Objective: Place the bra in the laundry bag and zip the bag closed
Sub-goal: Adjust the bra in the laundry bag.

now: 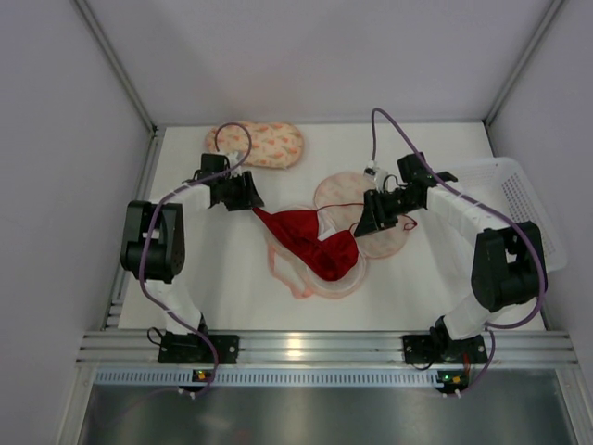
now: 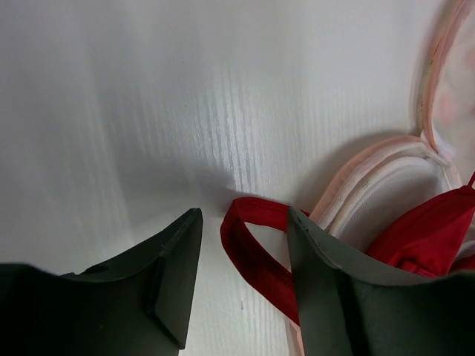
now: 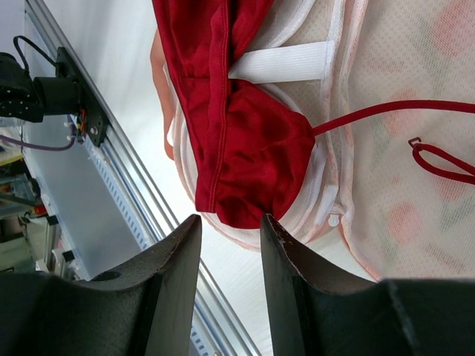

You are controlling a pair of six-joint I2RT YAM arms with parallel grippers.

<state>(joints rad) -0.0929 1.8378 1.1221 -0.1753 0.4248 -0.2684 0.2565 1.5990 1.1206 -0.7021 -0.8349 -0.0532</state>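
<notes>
While the white table (image 1: 222,278) carries everything, the laundry bag (image 1: 338,193) lies unzipped at its middle, both halves flat (pale lining up). The bra (image 1: 320,246) rests across the near half, one cup inside it. The left gripper (image 2: 245,215) stands spread around a loop of the bra, not pinching it. The right gripper (image 3: 230,221) hovers with jaws parted and empty, just beside that cup.
</notes>
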